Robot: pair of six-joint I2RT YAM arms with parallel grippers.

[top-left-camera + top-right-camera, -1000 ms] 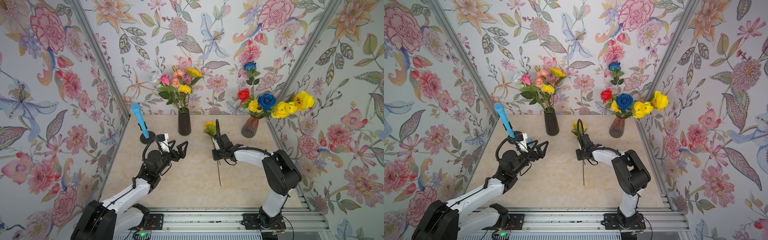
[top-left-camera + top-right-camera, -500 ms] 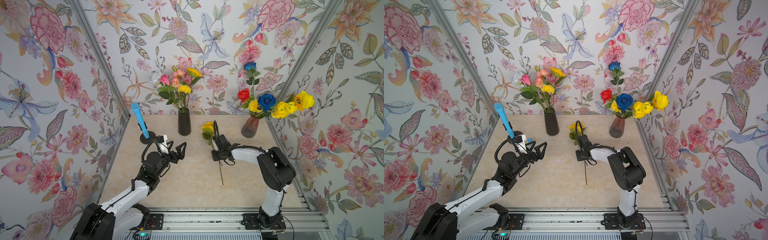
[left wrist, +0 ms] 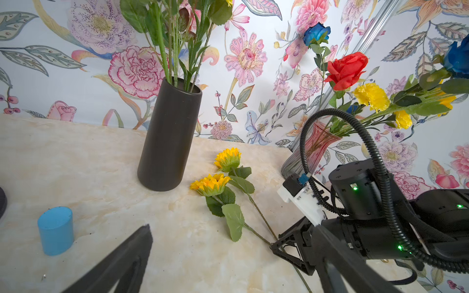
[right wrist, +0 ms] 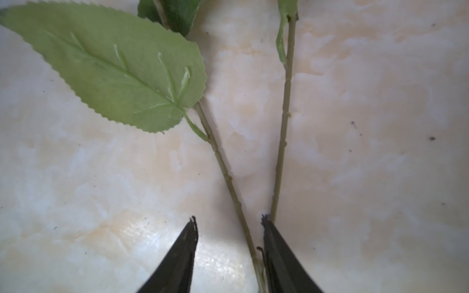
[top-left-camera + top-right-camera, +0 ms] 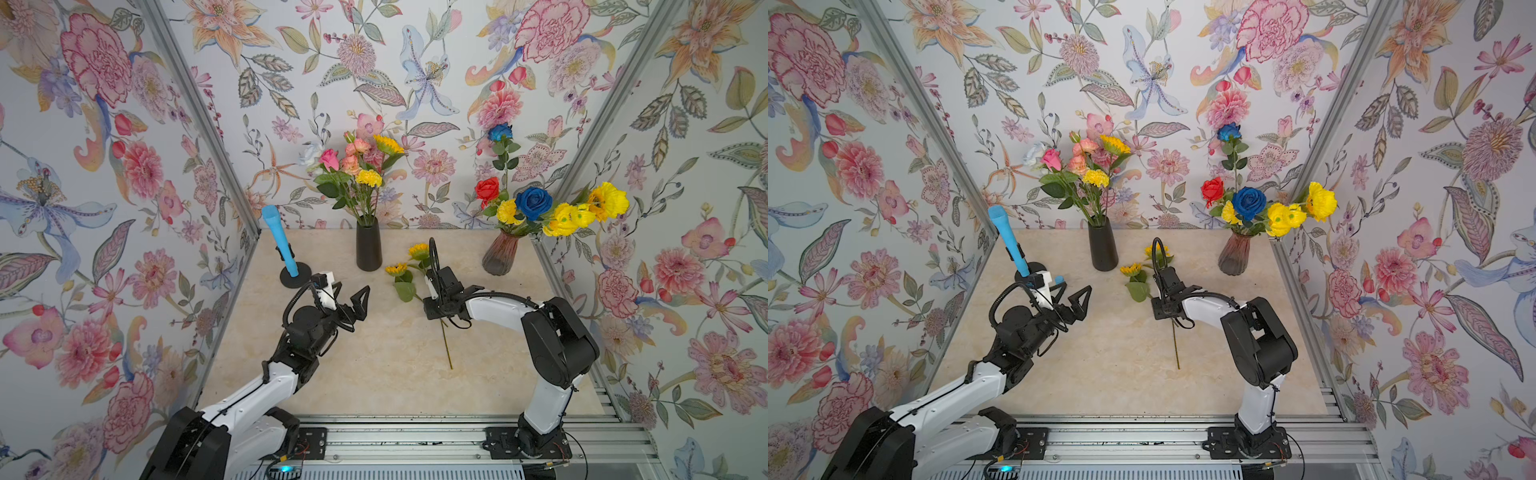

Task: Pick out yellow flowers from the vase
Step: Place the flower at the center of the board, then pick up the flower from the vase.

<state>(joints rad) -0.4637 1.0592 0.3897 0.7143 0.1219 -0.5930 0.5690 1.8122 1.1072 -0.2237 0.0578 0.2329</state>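
The right gripper [image 4: 228, 220] has just let go. Its fingers [image 4: 177, 258], pinched on a sunflower stem [image 4: 226, 177] a second ago, now stand parted, and the stem lies loose between them, close against one finger. Two sunflowers lie flat on the table [image 5: 374, 386], their heads out beyond the fingertips. That likely makes two yellow flowers picked out.

The left gripper [image 5: 352, 291] stays spread wide and empty, well apart from it. More yellow blooms [image 5: 565, 218] wait in the glass vase [image 5: 500, 257] and the black vase [image 5: 368, 249].

Both top views: high at 6 o'clock, facing 12, sharing the whole table [image 5: 374, 374]. Left wrist: low, facing 2 o'clock. Right wrist: table close-up.
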